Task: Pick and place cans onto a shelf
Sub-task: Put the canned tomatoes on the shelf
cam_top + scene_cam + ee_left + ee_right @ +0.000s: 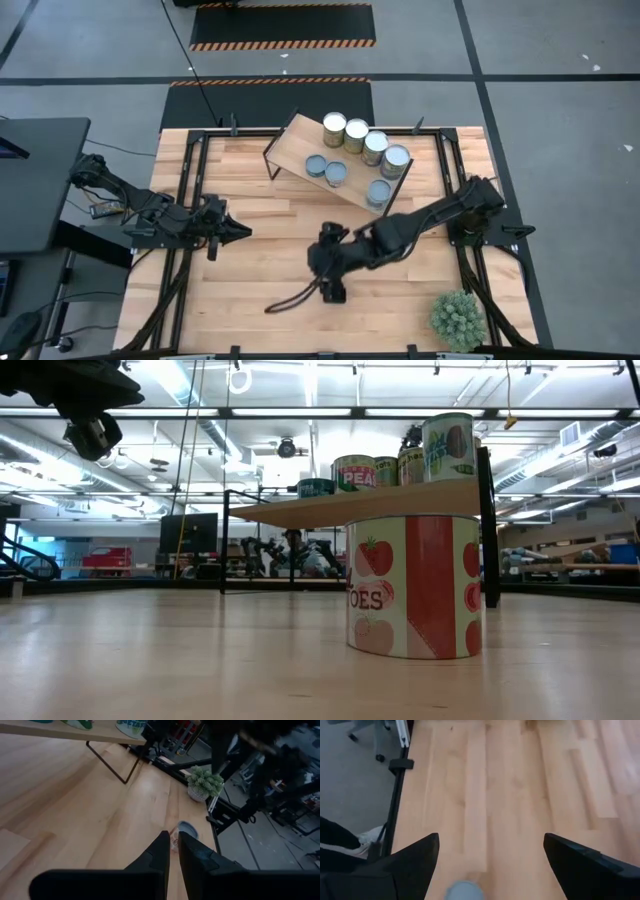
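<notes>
Right hand (487, 857) (fingers spread) hovers above a can (464, 891).

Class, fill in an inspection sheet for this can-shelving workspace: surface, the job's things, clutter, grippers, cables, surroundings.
Surface: plank tabletop, bare wood, no spills seen.
Job's things: seven cans upright on the shelf; one loose can stands on the tabletop.
Clutter: potted plant at a table corner on the right arm's side.
Grippers: left gripper shut and empty, over the table; right gripper open, just short of the loose can.
Cables: dark cable looping above the tabletop from the right gripper's wrist.
Surroundings: grey floor with hazard-striped mats; black desk beside the left arm.
</notes>
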`<action>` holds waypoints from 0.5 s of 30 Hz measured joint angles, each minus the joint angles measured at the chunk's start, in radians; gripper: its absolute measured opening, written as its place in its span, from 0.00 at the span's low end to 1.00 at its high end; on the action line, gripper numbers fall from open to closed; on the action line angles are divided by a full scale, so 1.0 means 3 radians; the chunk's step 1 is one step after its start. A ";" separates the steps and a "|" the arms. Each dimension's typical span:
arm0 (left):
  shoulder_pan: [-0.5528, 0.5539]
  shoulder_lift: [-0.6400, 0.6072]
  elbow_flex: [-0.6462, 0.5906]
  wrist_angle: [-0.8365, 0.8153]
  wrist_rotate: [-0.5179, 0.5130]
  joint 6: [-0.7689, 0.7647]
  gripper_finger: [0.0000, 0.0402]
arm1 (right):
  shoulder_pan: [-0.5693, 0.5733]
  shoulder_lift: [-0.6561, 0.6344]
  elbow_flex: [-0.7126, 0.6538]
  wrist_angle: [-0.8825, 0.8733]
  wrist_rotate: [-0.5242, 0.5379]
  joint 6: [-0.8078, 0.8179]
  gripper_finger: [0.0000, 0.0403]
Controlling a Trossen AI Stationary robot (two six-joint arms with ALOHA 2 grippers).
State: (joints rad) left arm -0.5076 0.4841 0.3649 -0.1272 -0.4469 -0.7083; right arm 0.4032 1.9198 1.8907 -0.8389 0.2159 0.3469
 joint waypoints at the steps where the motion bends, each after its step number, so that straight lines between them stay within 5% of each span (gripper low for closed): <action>1: 0.0000 0.0000 0.0000 0.0000 -0.0001 -0.0016 0.11 | 0.0030 0.0051 0.0024 -0.0004 0.0009 0.0046 0.91; 15: 0.0000 0.0001 0.0000 -0.0011 0.0000 -0.0047 0.11 | 0.0217 0.0999 0.0875 -0.0744 -0.0007 0.0583 0.92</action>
State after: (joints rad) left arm -0.5076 0.4843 0.3649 -0.1307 -0.4469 -0.7223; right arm 0.4683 2.2195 2.1530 -1.0622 0.2139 0.5217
